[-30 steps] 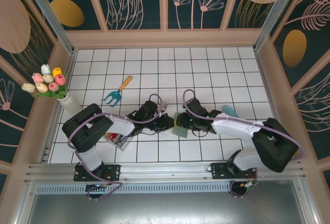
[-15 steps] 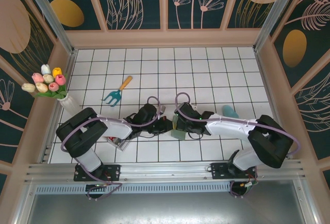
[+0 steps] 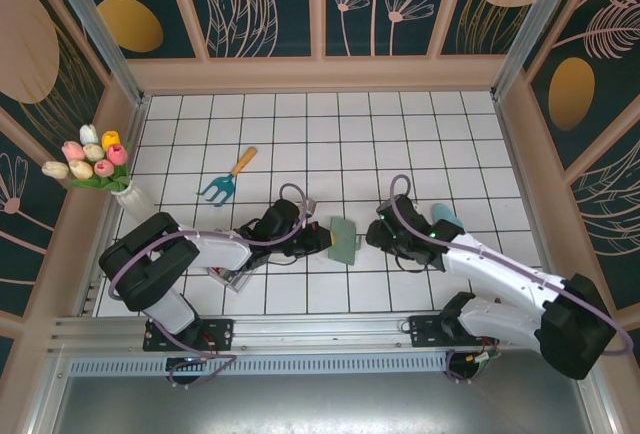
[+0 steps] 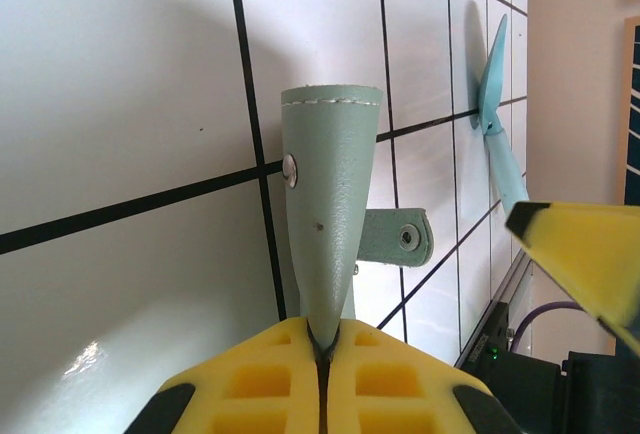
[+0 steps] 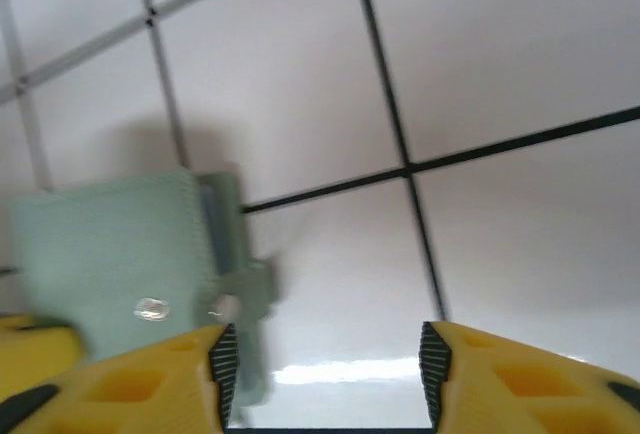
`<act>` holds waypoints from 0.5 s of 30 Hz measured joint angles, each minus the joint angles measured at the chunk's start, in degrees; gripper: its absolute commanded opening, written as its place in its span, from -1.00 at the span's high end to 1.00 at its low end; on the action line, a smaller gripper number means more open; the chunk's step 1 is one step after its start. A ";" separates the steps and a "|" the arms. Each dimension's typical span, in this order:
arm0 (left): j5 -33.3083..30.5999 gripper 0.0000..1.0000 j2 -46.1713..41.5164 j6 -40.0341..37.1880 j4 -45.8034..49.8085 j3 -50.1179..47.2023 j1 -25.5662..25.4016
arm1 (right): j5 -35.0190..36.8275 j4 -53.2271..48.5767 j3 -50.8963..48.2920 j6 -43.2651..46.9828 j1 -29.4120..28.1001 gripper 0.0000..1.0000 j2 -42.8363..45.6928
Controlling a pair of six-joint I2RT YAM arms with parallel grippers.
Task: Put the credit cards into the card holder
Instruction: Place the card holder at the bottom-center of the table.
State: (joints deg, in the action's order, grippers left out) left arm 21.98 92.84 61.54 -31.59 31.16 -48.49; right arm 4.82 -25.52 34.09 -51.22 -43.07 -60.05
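The left end effector point(image 4: 322, 339) is clenched on one edge of the card holder point(image 4: 330, 204), holding it edge-on between the two arms, close to the white tiled tabletop point(image 3: 400, 134). The right end effector point(image 5: 325, 364) hovers beside it, fingers spread and empty. The holder is grainy, sage-green, stitched and folded flat, with a rounded snap tab point(image 4: 398, 238). This looks like the opening step: next, the right fingers must catch the free flap.

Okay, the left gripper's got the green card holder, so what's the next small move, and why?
Probably bring the open right gripper in to the snap tab and pull it to open things up: the card holder looks folded shut with its tab hanging loose, the left gripper pinches one edge, and the right one holds nothing.
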 measured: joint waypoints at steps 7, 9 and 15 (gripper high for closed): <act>0.02 0.90 0.11 -0.02 0.13 0.02 0.00 | -7.52 9.51 0.33 0.09 0.44 -0.36 -7.17; 0.02 0.89 0.11 0.00 0.13 0.02 0.00 | -7.74 9.86 0.92 0.28 0.44 -0.30 -10.84; -0.02 0.80 0.11 -0.02 0.17 0.02 0.00 | -6.56 9.01 1.44 1.97 0.44 0.48 -17.73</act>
State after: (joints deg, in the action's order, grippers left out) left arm 21.96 92.95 61.52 -31.42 31.18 -48.49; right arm -1.74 -16.51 35.53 -49.25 -42.63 -77.78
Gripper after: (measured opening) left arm 0.081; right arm 0.368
